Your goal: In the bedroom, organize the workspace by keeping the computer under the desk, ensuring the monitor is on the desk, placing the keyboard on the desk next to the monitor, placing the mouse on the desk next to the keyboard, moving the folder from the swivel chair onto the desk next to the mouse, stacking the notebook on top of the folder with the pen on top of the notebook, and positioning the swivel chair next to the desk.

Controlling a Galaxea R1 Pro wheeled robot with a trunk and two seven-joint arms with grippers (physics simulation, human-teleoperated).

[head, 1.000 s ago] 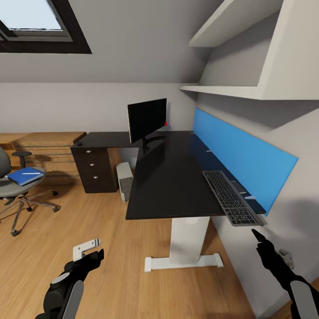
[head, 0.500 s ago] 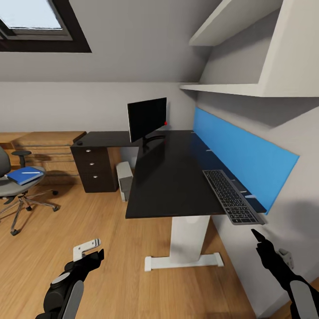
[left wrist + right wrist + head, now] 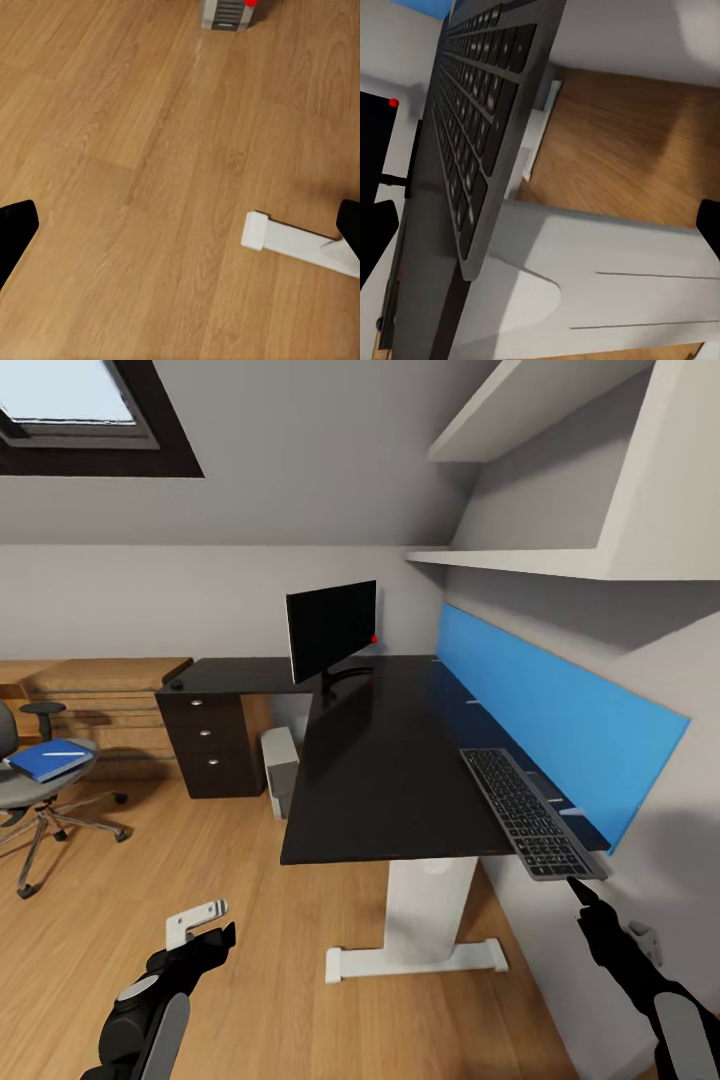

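**Keyboard hangs off the corner as we draw up to the bedroom workspace**

Keyboard [image 3: 530, 812] first: it lies along the blue wall panel [image 3: 560, 710] at the near right corner of the black surface [image 3: 390, 760], its near end jutting past the edge. That puts it well apart from the monitor [image 3: 332, 628], which stands upright at the far end, so we judge it has to travel the length of the surface to sit beside the screen. Our right claw [image 3: 578, 886] hovers just short of the overhanging end, probably lined up to take it; our left claw [image 3: 205, 928] hangs low over the wood floor [image 3: 200, 860], with nothing in it.

The computer [image 3: 282, 768] stands on the floor under the surface, where the task wants it. The swivel chair [image 3: 40, 800] waits well off to the left, a blue folder [image 3: 48, 758] on its seat with a thin white object lying on top, too small to name. We make out no mouse for certain.

From the head camera both claws read only as dark shapes, and we cannot tell their spread. The wrist cameras settle it: each shows its fingertips [image 3: 16, 229] [image 3: 379, 232] at opposite edges, jaws apart and empty. The right wrist also catches the keyboard [image 3: 476, 120] edge-on, close up.
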